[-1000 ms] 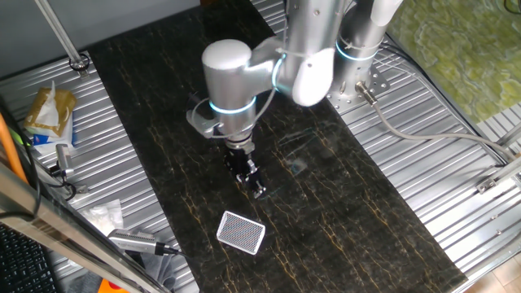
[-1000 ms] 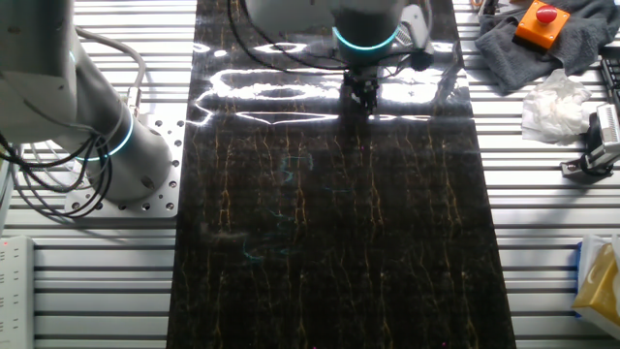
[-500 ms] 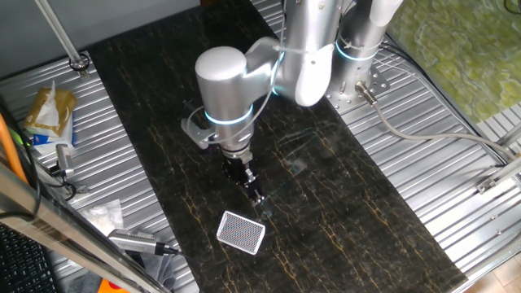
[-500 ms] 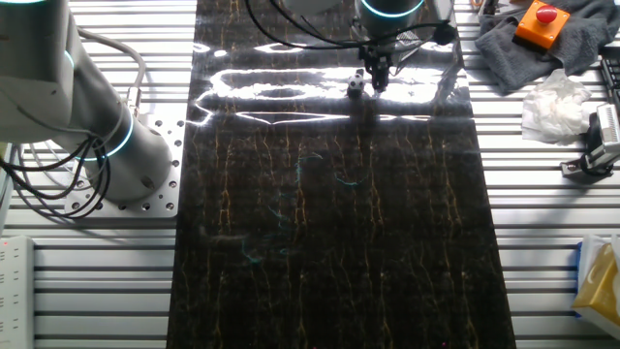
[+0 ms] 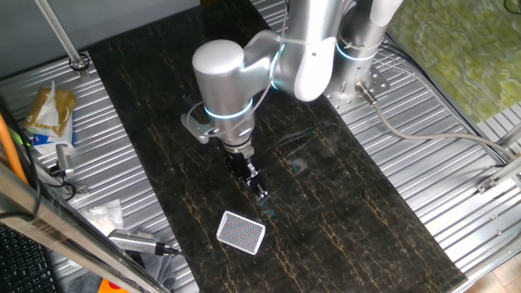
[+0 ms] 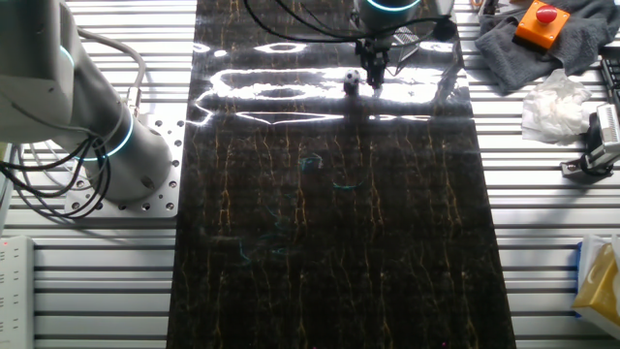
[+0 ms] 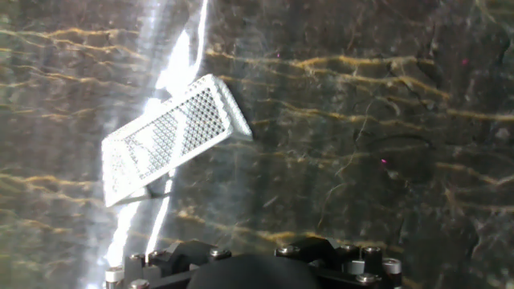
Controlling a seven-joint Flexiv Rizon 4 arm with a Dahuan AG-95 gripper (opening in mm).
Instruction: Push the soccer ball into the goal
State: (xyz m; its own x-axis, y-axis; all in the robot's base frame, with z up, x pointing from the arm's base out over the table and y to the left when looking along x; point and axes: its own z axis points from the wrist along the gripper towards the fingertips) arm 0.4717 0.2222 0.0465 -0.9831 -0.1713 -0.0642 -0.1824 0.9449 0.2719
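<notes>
The small black-and-white soccer ball [image 6: 351, 80] lies on the dark marbled mat, just left of my gripper [image 6: 374, 76] in the other fixed view. In one fixed view my gripper [image 5: 259, 193] points down at the mat, fingers together, a short way from the goal [image 5: 242, 233], and I cannot make out the ball there. The goal is a white-rimmed rounded rectangle of dark mesh. In the hand view the goal [image 7: 169, 136] stands tilted at upper left; the ball and my fingertips are out of sight there.
The dark mat [image 5: 342, 220] lies on ribbed metal table. A second arm's base [image 6: 111, 136] stands at its left side. An orange button on grey cloth [image 6: 539, 17] and white tissue [image 6: 552, 105] lie at the right. A tissue pack [image 5: 49, 110] lies beside the mat.
My gripper has moved a little toward the goal. The ball, hidden by the gripper a second ago, now shows beside it and has shifted slightly.
</notes>
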